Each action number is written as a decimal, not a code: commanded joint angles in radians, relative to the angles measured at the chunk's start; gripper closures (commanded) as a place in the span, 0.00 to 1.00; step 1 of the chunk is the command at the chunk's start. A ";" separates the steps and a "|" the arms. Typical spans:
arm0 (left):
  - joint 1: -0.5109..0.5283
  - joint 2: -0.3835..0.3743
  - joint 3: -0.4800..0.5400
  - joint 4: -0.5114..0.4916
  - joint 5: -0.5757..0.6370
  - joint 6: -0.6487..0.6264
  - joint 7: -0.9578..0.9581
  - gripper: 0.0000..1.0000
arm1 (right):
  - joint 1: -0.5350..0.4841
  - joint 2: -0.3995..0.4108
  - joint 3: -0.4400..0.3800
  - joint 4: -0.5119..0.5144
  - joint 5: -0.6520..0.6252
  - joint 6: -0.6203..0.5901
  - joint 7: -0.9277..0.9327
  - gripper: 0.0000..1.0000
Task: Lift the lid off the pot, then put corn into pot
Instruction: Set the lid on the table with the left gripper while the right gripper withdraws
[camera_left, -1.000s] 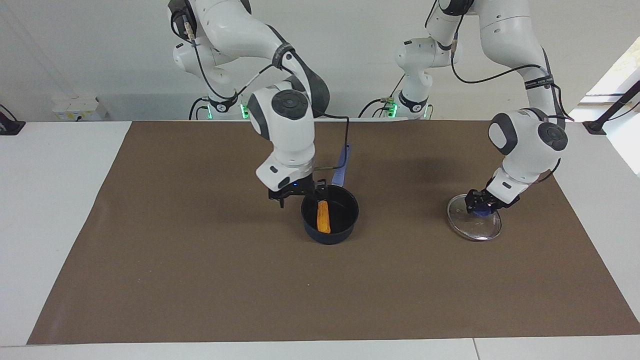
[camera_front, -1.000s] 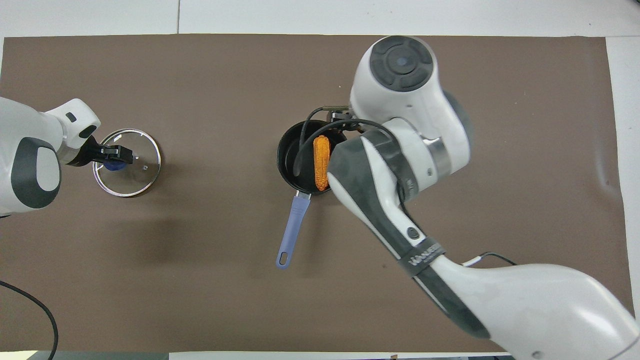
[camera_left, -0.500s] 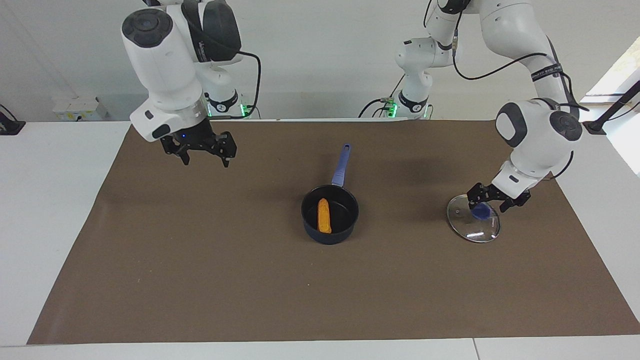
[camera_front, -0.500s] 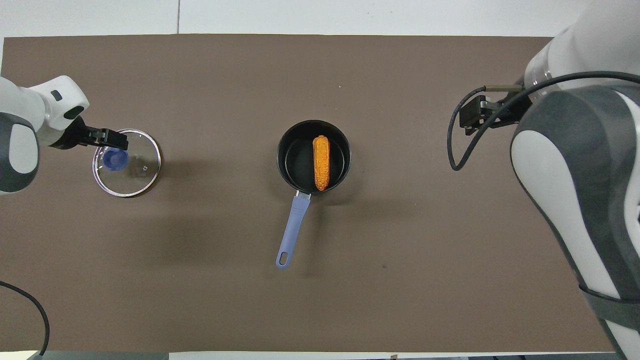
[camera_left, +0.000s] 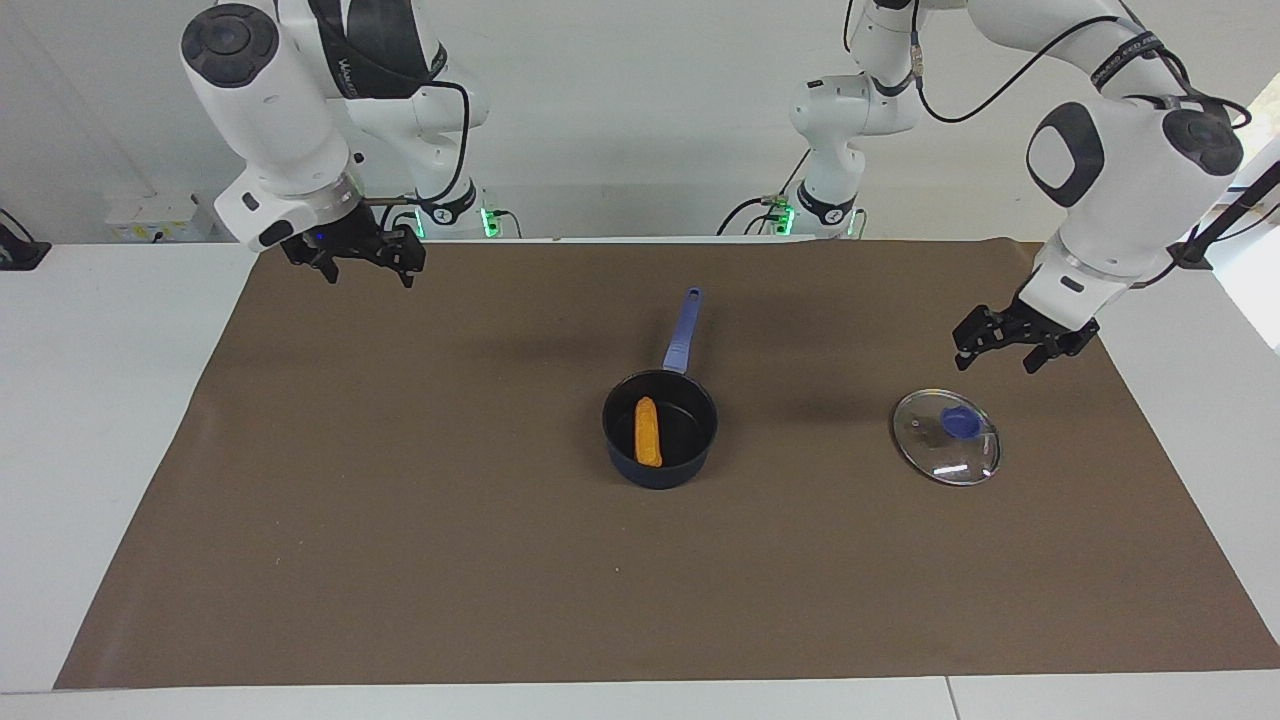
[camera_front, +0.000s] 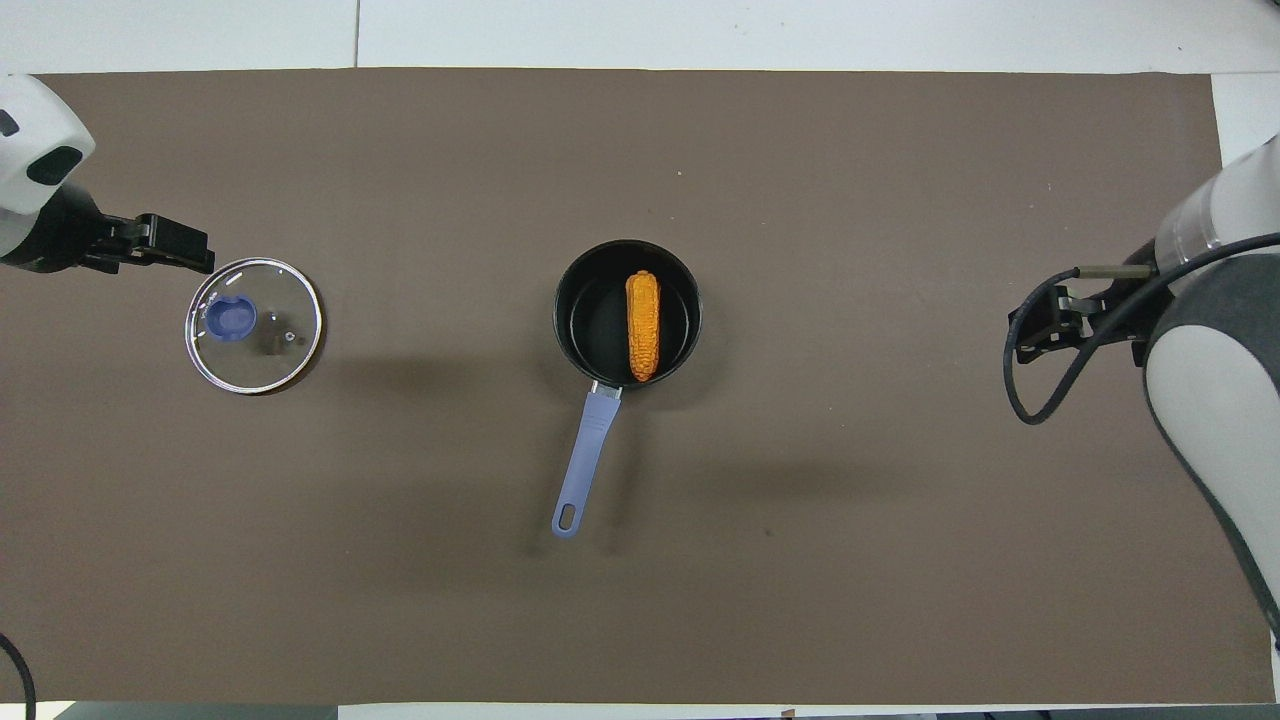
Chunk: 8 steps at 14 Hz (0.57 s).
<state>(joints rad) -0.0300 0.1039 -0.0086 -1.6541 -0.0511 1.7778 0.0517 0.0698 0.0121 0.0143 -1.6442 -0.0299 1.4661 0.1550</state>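
since both arms rose, lid (camera_left: 946, 437) free

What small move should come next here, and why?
Probably none but pulling both arms back to rest. The corn already lies in the pot, the lid sits flat on the mat toward the left arm's end, and both the left gripper and the right gripper are raised, open and empty.

**Two white arms, dark joints**

Glossy white shells are seen on both arms, capped by dark grey round joint covers. Black cables are looped along the links. A black band with pale lettering is wrapped round each forearm. Green lights are lit at both bases. Each arm is ended in a black hand.
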 joint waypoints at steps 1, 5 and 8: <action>-0.031 -0.085 0.006 -0.016 0.023 -0.104 -0.058 0.00 | -0.067 -0.032 0.015 -0.052 0.015 0.085 -0.096 0.00; -0.034 -0.159 0.007 -0.053 0.023 -0.222 -0.058 0.00 | -0.077 -0.030 0.013 -0.049 0.016 0.097 -0.104 0.00; -0.039 -0.190 0.013 -0.127 0.023 -0.149 -0.062 0.00 | -0.081 0.008 0.009 0.009 0.015 0.085 -0.104 0.00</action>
<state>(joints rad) -0.0543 -0.0524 -0.0081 -1.7178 -0.0504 1.5723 0.0061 0.0068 0.0018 0.0160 -1.6668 -0.0263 1.5469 0.0695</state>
